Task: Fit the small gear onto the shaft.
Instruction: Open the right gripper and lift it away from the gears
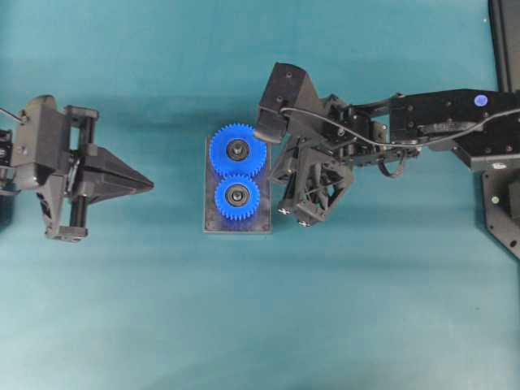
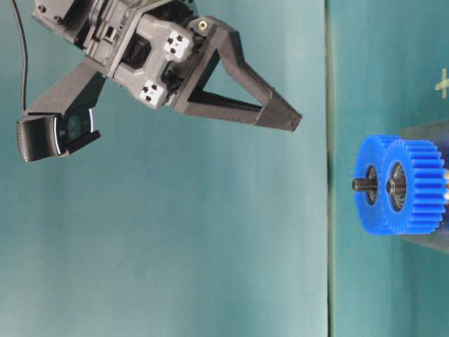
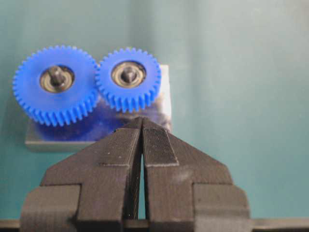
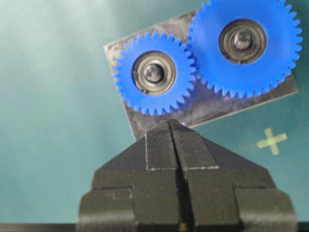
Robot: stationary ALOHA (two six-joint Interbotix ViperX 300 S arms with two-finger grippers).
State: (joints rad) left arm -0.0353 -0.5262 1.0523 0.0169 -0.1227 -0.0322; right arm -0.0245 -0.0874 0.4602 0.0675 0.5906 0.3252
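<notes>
on the grey plate (image 4: 219,108) the small gear (image 4: 154,72), light, stiff and best pinched across its toothed rim, already sits on the shaft (image 4: 153,73), both grippers' jaws closed and empty.

Probably a robotics lab: two black robot arms (image 1: 422,122) work over a bare teal surface (image 1: 244,325) marked with a taped cross (image 4: 272,140).

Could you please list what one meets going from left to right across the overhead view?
Left gripper → grey plate → small gear → right gripper.
</notes>
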